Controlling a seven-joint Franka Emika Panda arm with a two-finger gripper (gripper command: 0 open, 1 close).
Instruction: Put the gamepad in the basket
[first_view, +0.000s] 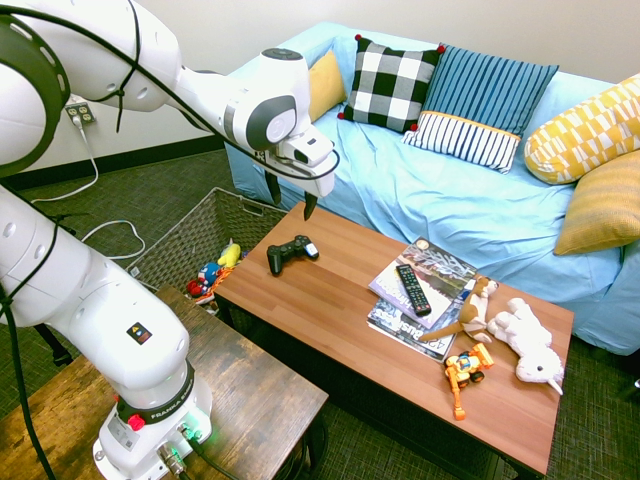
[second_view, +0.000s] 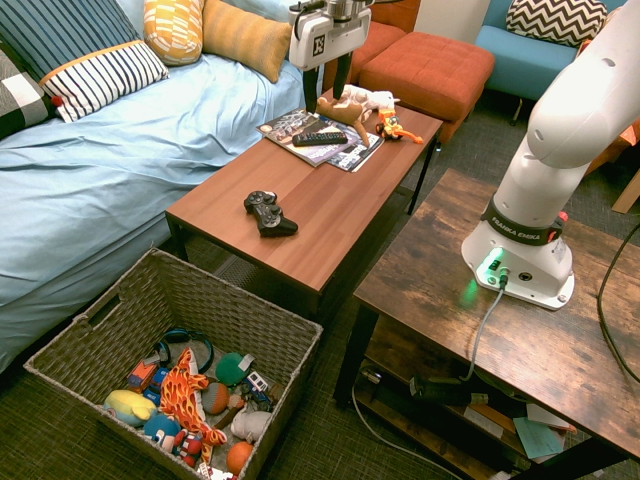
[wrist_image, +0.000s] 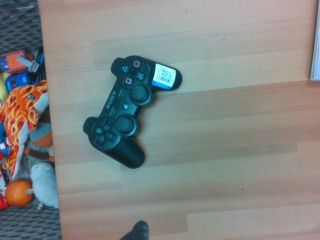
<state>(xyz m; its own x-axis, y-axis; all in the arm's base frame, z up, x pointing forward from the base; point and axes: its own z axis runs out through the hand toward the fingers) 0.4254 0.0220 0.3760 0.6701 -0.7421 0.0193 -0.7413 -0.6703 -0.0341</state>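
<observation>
1. Claw (second_view: 327, 88): poised above the desk (second_view: 330, 215), its two fingers set wide apart with nothing between them. The wrist view looks down on the gamepad.
2. Gamepad (wrist_image: 125, 110): black, two-handled, lying buttons up on the desk near the end beside the basket. A white label marks one handle; bare wood surrounds it.
3. Step in hand, as judged: reaching and grasping. The claw should be centred over the gamepad and turned so that its fingers straddle the narrow middle section, one on each long side. Descent is best kept vertical, ending just above the wood, with closure only once both fingers flank the body. A grip on one rounded handle could let the gamepad swing or slip; a fingertip landing on a thumbstick could tilt it.
4. Basket (second_view: 125, 295): a woven, open-topped container on the floor beside the desk's end, with a handle slot in one side. The gamepad should be lifted clear of the desk edge and basket rim, then released low over the contents.
5. Contents: an orange flame-patterned toy (second_view: 184, 400), a yellow plush (second_view: 130, 407), a green ball (second_view: 232, 369) and an orange ball (second_view: 239, 458), among other small toys.
</observation>
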